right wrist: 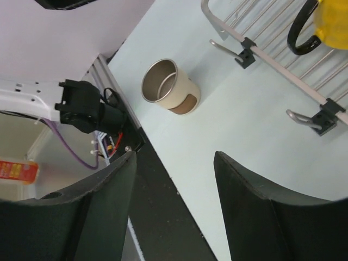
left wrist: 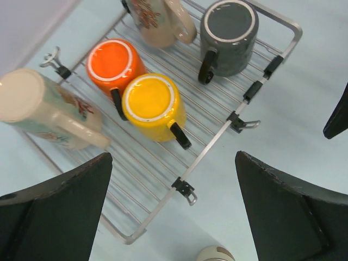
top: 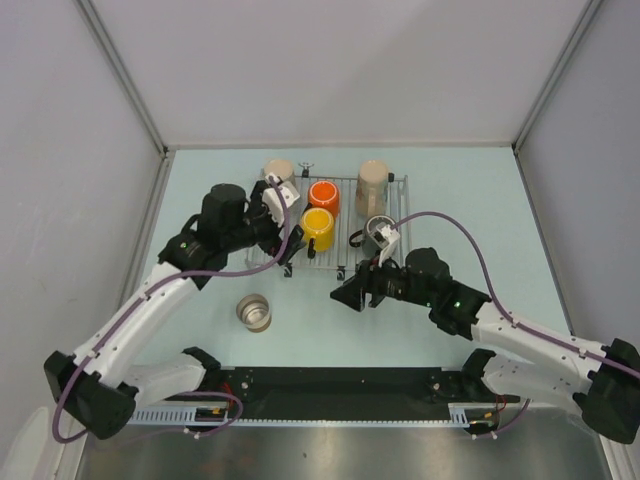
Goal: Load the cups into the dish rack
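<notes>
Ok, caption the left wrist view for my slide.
Left gripper open above the rack holding five cups, orange, yellow, grey and two beige; steel cup outside it.

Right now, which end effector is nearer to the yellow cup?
Left. The left end effector hovers just beside the yellow cup, over the rack; the right end effector is farther away, off the rack's near edge.

Five cups sit on the rack past the left fingers. One cup stands on the bench past the right fingers.
</notes>
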